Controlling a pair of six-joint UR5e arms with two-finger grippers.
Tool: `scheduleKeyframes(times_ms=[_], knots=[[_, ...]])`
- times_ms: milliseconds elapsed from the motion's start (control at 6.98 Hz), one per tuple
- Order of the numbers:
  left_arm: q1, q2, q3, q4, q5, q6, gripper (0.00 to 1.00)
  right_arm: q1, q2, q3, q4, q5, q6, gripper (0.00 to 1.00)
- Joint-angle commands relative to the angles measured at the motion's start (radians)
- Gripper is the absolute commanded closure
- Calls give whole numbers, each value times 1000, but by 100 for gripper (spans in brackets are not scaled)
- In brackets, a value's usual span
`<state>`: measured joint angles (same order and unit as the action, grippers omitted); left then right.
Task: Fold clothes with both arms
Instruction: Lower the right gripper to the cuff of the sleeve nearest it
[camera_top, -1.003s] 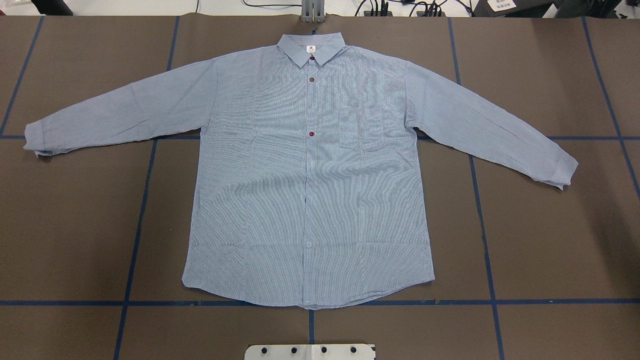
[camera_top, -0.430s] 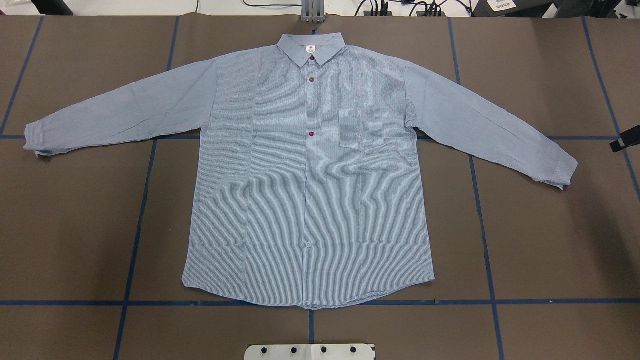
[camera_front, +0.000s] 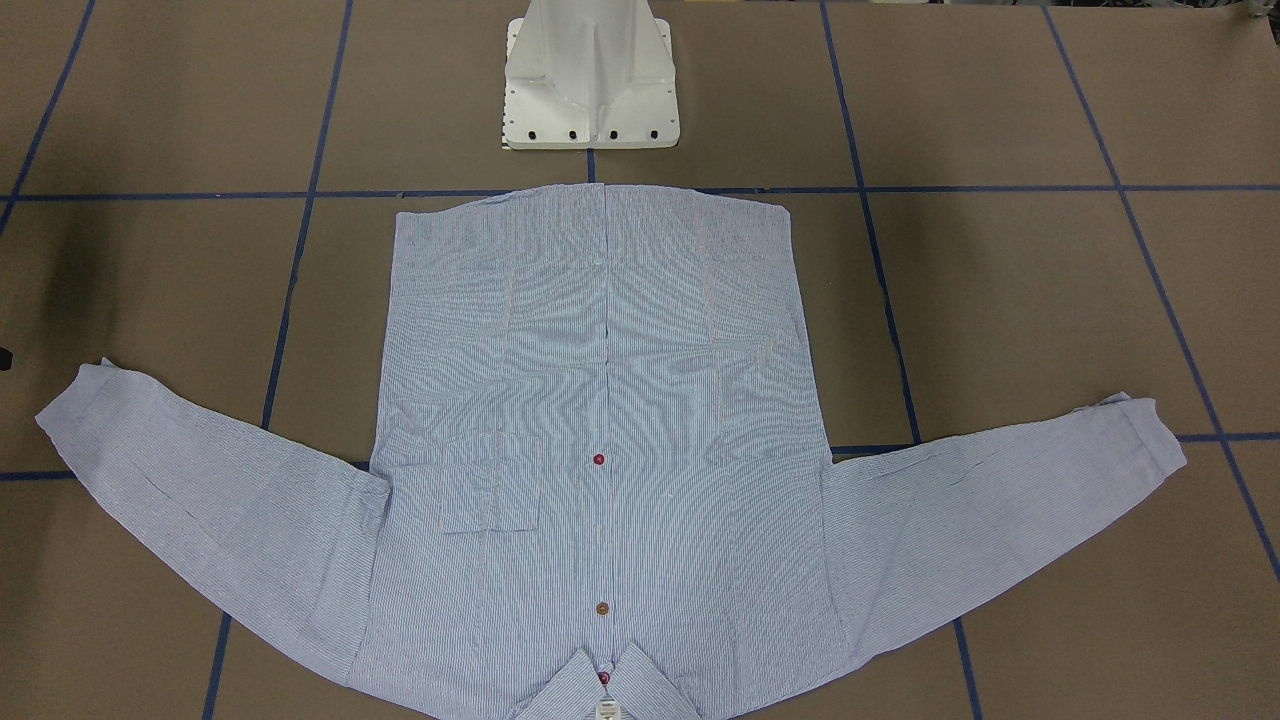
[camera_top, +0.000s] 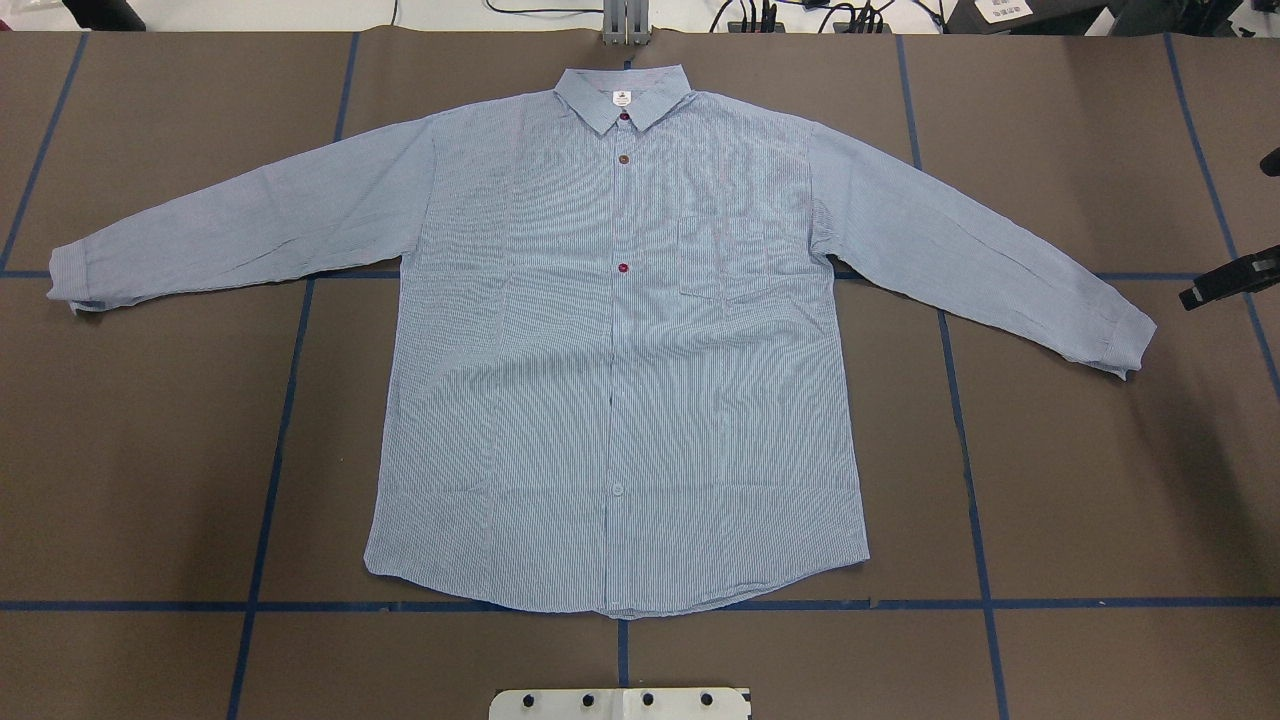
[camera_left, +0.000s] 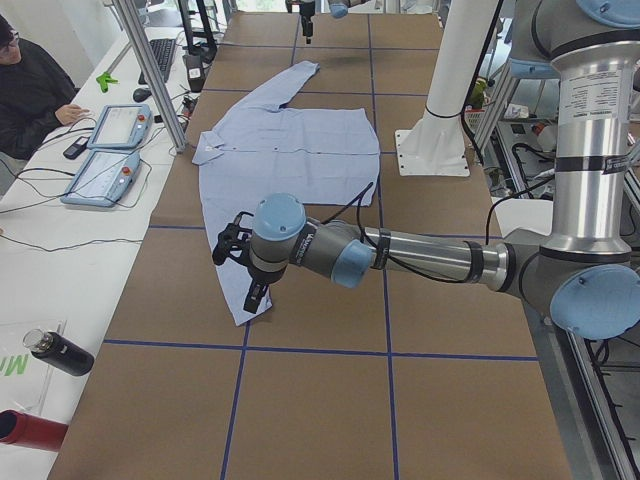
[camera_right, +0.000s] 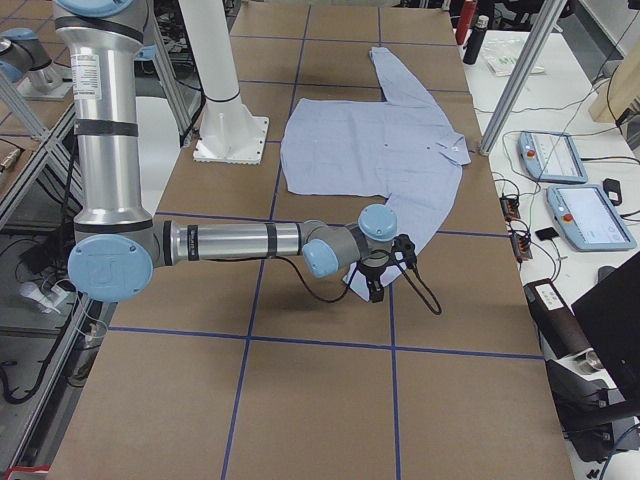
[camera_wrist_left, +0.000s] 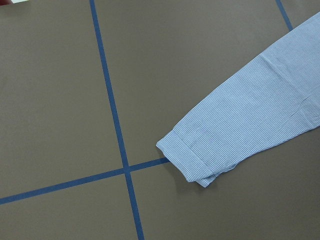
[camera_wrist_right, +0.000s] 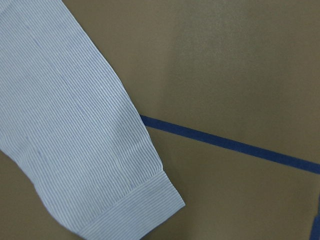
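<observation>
The light blue striped shirt (camera_top: 620, 350) lies flat, front up, with both sleeves spread and its collar at the far side. In the exterior left view my left gripper (camera_left: 252, 298) hangs high over the left cuff (camera_left: 245, 305); it is open. The left wrist view shows only that cuff (camera_wrist_left: 195, 162) on the table. A black part of my right gripper (camera_top: 1228, 283) pokes in at the overhead view's right edge, short of the right cuff (camera_top: 1125, 340). Its jaws are open. The right wrist view shows that cuff (camera_wrist_right: 145, 200) alone.
The white pedestal base (camera_front: 590, 90) stands at the shirt's hem side. Blue tape lines (camera_top: 970, 500) cross the brown table cover. A person (camera_left: 30, 90) sits at a side desk with pendants (camera_left: 105, 150) and bottles (camera_left: 60, 350).
A black part of my right gripper has come in at the overhead view's right edge and moved left, toward the right cuff. The shirt has not moved.
</observation>
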<state>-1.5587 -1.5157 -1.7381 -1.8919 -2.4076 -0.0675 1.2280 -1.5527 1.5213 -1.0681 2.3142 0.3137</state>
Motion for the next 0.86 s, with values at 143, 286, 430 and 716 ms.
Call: scheduleKeyframes(times_ms=[143,286,430,716], knots=[[-1,9,2,-29,-1,-12,0,-119,25,-70,204,-29,347,0],[-1,11,2,-27,-2,-12,0,-140,25,-66,204,-33,363,0],[0,11,2,-29,-8,-12,0,-157,20,-66,201,-56,366,0],[-1,11,-1,-27,-12,-12,0,-174,11,-73,189,-72,364,1]])
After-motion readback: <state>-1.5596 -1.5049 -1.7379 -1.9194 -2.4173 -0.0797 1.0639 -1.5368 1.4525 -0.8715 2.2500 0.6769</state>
